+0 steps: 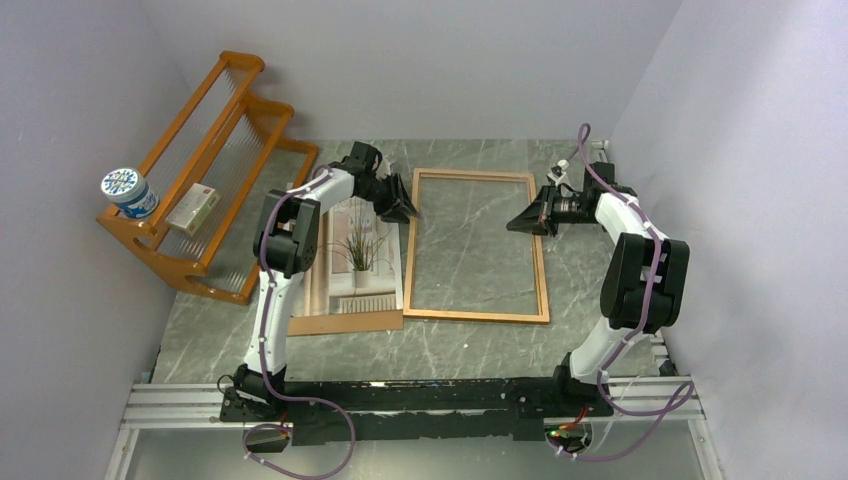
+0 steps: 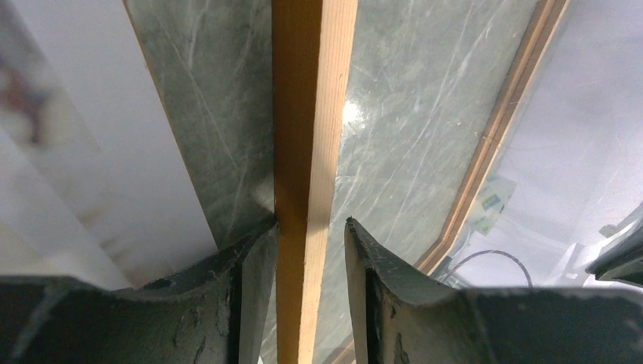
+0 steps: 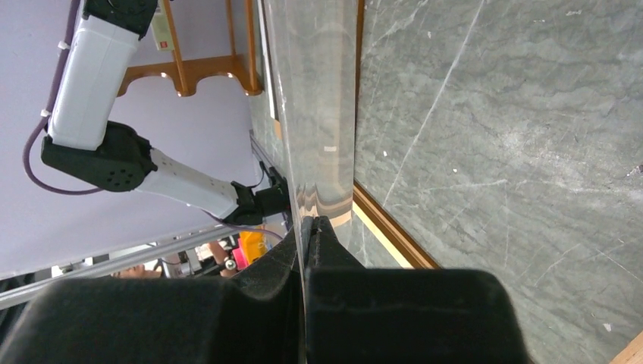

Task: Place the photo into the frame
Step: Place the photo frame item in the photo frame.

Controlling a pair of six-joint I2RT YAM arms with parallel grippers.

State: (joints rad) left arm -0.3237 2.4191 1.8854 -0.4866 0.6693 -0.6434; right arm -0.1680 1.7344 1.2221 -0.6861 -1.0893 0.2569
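Nearest, along the near edge of the desk point(image 1: 450, 345), both arm bases sit on their rail. Just beyond them the frame point(image 1: 475, 315) lies flat at mid-desk, its long sides running toward the far edge, with grey marble showing through it. Just beside its left rail, the photo point(image 1: 360, 250) lies face up on a brown backing board point(image 1: 345, 323). Only the board's near strip and a sliver on the left show, and the left forearm hides part of the print's left side.

Farther on, the left claw point(image 2: 311, 227) is partly open astride the frame's left rail, near its far-left corner. One finger looks to touch the wood, the other stands apart, and nothing is gripped. Across the frame, the right claw point(image 3: 309, 221) is at the right rail, its fingers clenched on the edge of a clear pane point(image 3: 318, 114). The pane is nearly invisible from above, so its extent is hard to make out.

Along the left edge toward the far-left corner stands an orange shelf rack point(image 1: 243, 62). It carries a white-and-blue tub point(image 1: 128, 192) and a small box point(image 1: 193, 208) whose label is too small to read.
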